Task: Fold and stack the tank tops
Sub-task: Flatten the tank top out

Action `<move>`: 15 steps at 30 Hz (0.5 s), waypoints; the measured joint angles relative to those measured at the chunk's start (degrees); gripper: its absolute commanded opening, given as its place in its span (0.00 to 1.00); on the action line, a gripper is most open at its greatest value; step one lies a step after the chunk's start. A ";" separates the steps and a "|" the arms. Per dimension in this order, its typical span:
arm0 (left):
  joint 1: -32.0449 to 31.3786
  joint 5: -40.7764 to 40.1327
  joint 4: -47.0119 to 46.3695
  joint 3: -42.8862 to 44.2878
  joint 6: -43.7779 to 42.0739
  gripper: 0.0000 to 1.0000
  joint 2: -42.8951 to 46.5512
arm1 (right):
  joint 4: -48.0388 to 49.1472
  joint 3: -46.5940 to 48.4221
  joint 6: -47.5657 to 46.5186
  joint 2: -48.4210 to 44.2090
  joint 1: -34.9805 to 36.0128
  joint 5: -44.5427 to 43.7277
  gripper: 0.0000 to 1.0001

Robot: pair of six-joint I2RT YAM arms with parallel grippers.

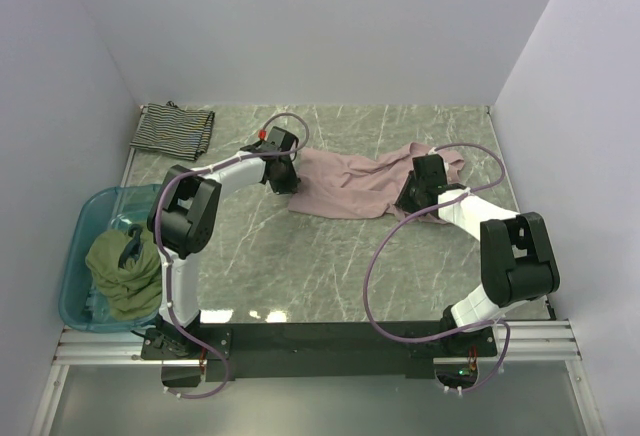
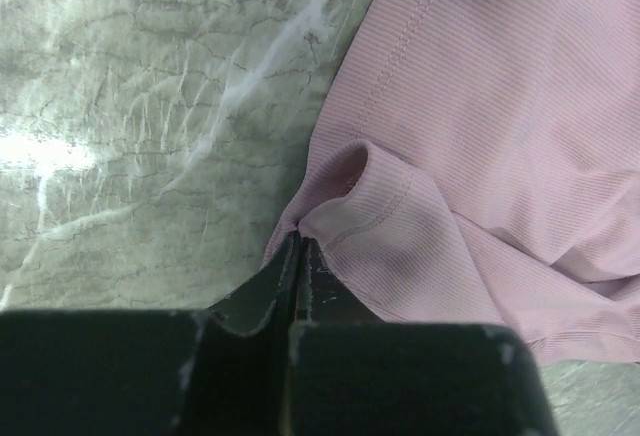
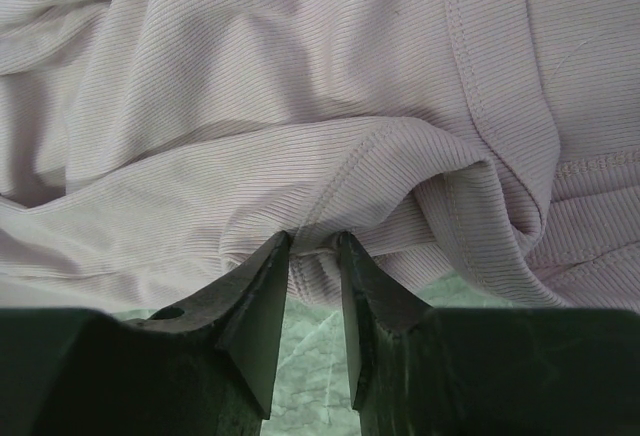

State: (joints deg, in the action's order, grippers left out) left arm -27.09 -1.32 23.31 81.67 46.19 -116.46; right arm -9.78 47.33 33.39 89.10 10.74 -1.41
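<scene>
**Pink top pinched at left end only, not yet ready to spread**

Dusty pink tank top (image 1: 350, 184) lies crumpled on worktop (image 1: 330, 266), well right of blue tub (image 1: 78, 231). Olive top (image 1: 125, 268) sits heaped inside the tub; striped top (image 1: 172, 128) lies beyond the tub. Left tool (image 2: 300, 241) is clamped tight on a hem corner. Right tool (image 3: 315, 241) is nearly closed, hem fold at its tips; not yet gripped. Advice: close the right tool, then lift both ends together, draw them apart evenly until the wrinkles flatten, and keep it low. No brands, labels or writing legible.
</scene>
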 measured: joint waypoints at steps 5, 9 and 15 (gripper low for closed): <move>0.00 0.24 -0.11 0.00 -0.02 0.01 0.28 | 0.00 -0.04 0.00 0.00 0.00 0.02 0.24; 0.00 0.55 -0.28 0.00 -0.02 0.01 2.12 | 0.00 -0.11 0.02 -0.02 0.00 0.15 0.18; 0.04 1.05 -2.05 -0.04 0.15 0.01 7.61 | 0.13 -0.79 0.00 -0.55 0.00 0.13 0.12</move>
State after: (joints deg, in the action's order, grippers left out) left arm -27.05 -0.27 21.26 81.62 46.35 -108.86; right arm -9.65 46.54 33.39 88.55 10.74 -1.28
